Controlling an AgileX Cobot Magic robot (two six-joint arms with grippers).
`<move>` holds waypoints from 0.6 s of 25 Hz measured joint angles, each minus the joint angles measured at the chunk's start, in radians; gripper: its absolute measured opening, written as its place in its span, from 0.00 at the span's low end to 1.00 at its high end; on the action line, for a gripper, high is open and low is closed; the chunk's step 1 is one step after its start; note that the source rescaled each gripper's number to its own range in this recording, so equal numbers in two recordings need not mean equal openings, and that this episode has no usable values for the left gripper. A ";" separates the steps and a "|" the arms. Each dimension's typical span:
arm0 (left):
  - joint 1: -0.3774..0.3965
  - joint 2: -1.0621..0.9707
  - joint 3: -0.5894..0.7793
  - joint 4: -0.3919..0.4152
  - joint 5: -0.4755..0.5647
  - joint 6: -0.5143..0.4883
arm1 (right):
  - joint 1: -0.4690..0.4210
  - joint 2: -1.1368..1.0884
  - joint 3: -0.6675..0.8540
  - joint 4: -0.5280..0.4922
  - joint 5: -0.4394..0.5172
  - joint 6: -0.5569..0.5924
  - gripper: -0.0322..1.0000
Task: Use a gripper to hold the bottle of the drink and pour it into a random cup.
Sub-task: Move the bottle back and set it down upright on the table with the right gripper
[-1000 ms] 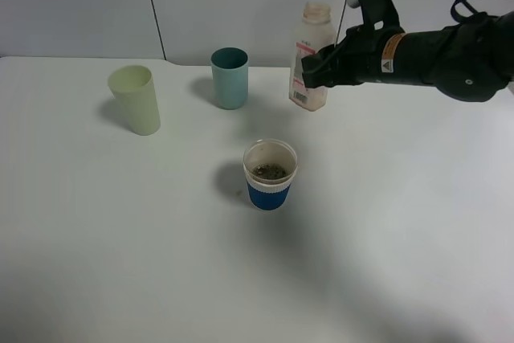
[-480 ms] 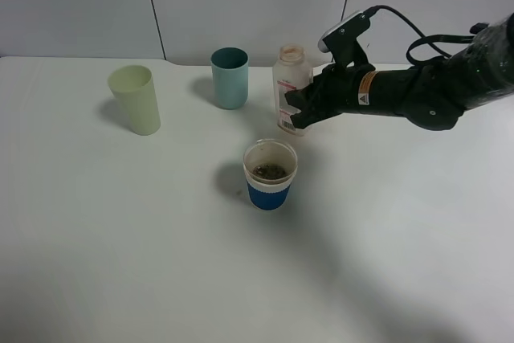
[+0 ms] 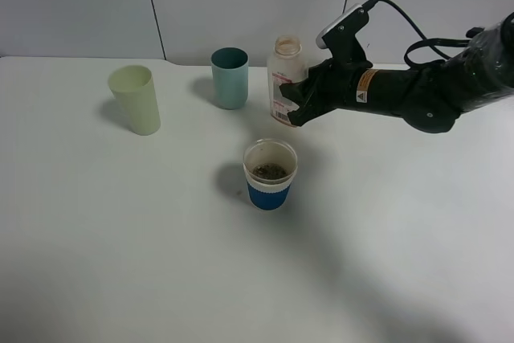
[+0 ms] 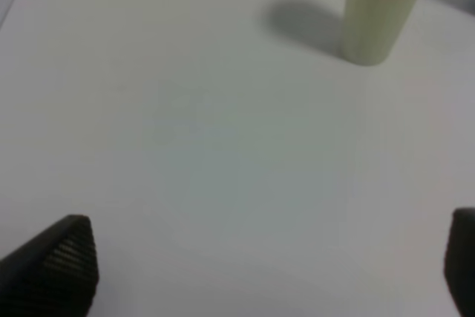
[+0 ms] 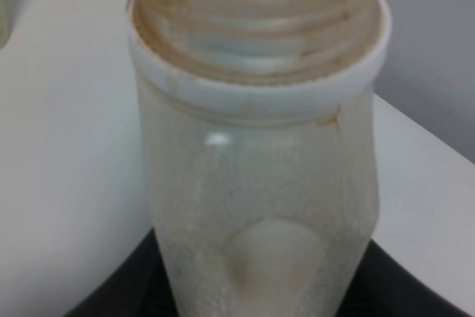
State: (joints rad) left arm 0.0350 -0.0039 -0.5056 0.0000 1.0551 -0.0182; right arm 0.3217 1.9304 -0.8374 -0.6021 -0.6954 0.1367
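My right gripper (image 3: 292, 104) is shut on the lower body of the bottle of the drink (image 3: 284, 70), a translucent bottle with an open wide neck and a red-and-white label. It holds the bottle upright above the table, just behind the cup (image 3: 271, 176). The cup is whitish with a blue band and has dark contents at its bottom. The right wrist view is filled by the bottle (image 5: 260, 176), with dark fingers (image 5: 104, 302) at its base. My left gripper (image 4: 267, 265) is open over bare table and does not show in the exterior high view.
A pale yellow-green tumbler (image 3: 136, 100) stands at the left, and the left wrist view also shows this tumbler (image 4: 378, 12). A teal tumbler (image 3: 230, 78) stands at the back, left of the bottle. The white table (image 3: 120, 238) ends at a wall behind.
My right gripper has carried the bottle leftward and a little lower, from the back right to just behind the cup. The cup and both tumblers have stayed put.
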 joint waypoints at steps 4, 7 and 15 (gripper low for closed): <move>0.000 0.000 0.000 0.000 0.000 0.000 | -0.017 0.000 0.000 0.004 0.024 0.043 0.03; 0.000 0.000 0.000 0.000 0.000 0.000 | -0.026 0.000 0.000 0.004 0.031 0.083 0.03; 0.000 0.000 0.000 0.000 0.000 0.000 | -0.045 0.000 0.000 -0.002 0.055 0.114 0.03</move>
State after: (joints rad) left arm 0.0350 -0.0039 -0.5056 0.0000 1.0551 -0.0182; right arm 0.2771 1.9305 -0.8374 -0.6041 -0.6408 0.2511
